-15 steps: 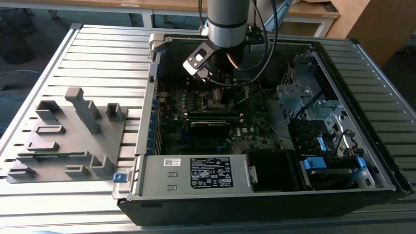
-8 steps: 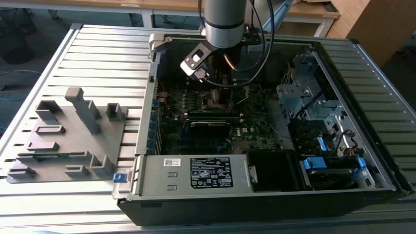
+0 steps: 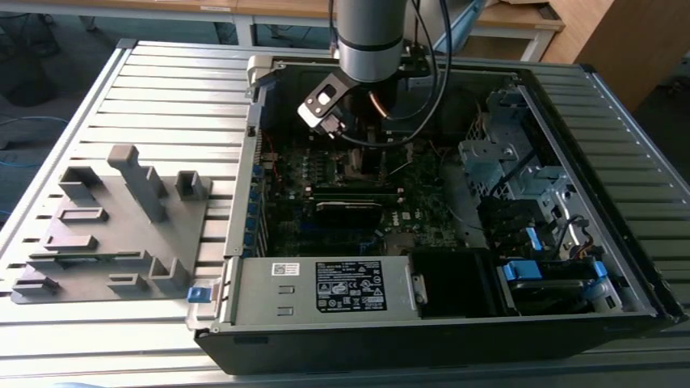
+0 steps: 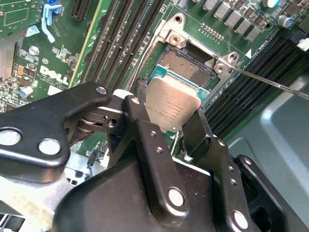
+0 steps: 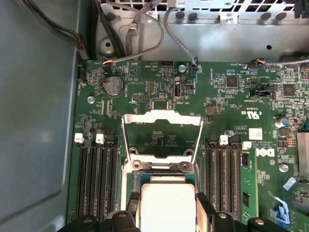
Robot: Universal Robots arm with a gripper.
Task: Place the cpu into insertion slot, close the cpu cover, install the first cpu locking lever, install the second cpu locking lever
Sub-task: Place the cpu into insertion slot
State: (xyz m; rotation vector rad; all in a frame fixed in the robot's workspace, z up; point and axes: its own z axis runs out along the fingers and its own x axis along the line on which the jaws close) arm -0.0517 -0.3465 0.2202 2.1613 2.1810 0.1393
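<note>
Gripper (image 4: 170, 126) pinched tight on the cpu (image 4: 173, 96), right over the insertion slot (image 4: 186, 67), cpu cover (image 5: 161, 117) flipped open; arm (image 3: 369, 36) at upper centre of the exterior view. Risk: any skew on release, a corner digs in and bends contacts.

Soft, even light outside — the computer case (image 3: 453, 346) interior lies in shadow; glare whitens the cpu (image 5: 166, 208) in the first wrist view.
</note>
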